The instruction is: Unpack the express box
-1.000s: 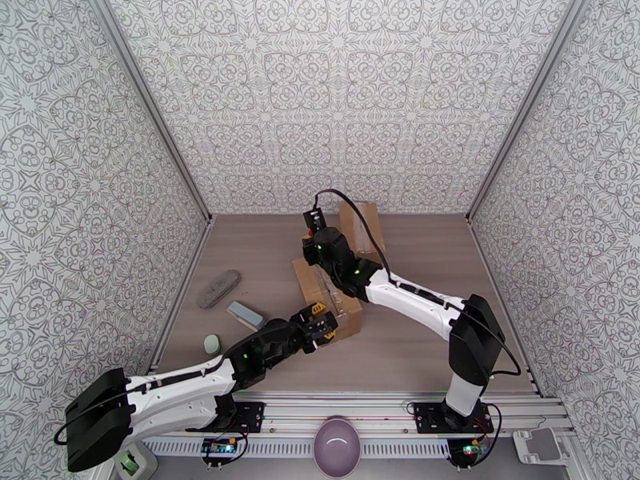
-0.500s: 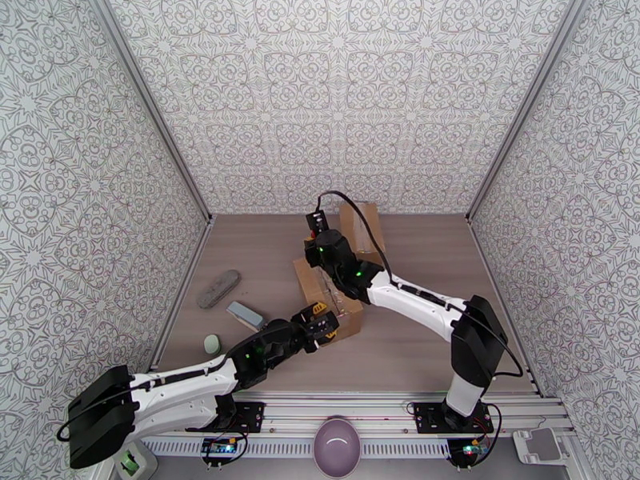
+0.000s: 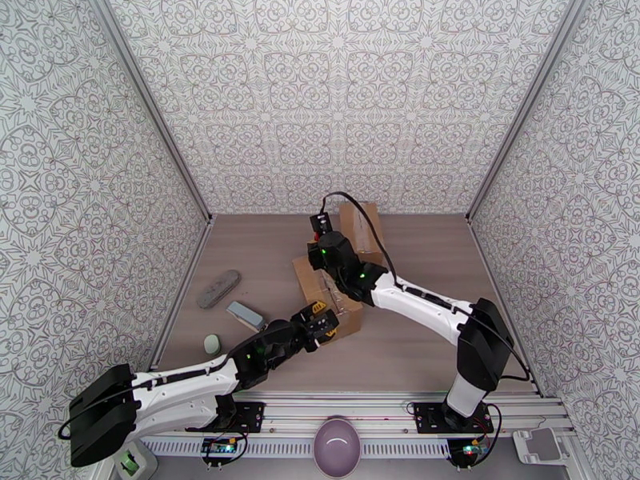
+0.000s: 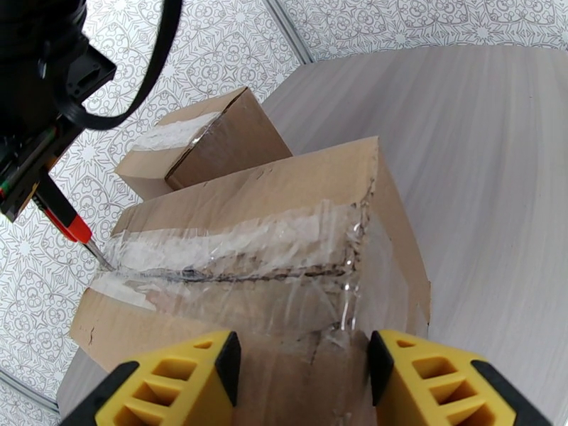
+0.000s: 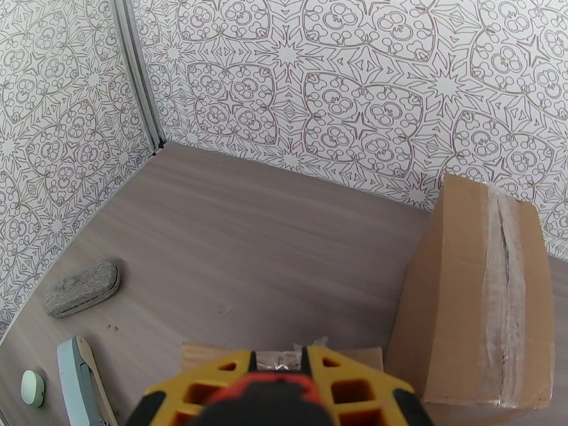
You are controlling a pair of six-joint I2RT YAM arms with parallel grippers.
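The express box (image 3: 330,302), brown cardboard with a clear-taped seam along its top, lies mid-table. In the left wrist view the box (image 4: 284,207) runs away from my left gripper (image 4: 302,370), whose yellow fingers (image 4: 177,381) stand apart against its near end. My right gripper (image 5: 278,363) is shut on a red box cutter (image 5: 273,392). The cutter (image 4: 64,220) has its blade tip on the far left end of the taped seam. The box flaps are closed, so the contents are hidden.
A second taped cardboard box (image 3: 360,226) stands just behind the first, near the back wall. On the left lie a grey oblong pad (image 3: 218,288), a grey-green flat block (image 3: 245,315) and a small pale-green round piece (image 3: 211,344). Patterned walls enclose the table.
My right arm has shifted slightly back and to the right, carrying the cutter along the seam's far end. The left gripper and the box have hardly moved.
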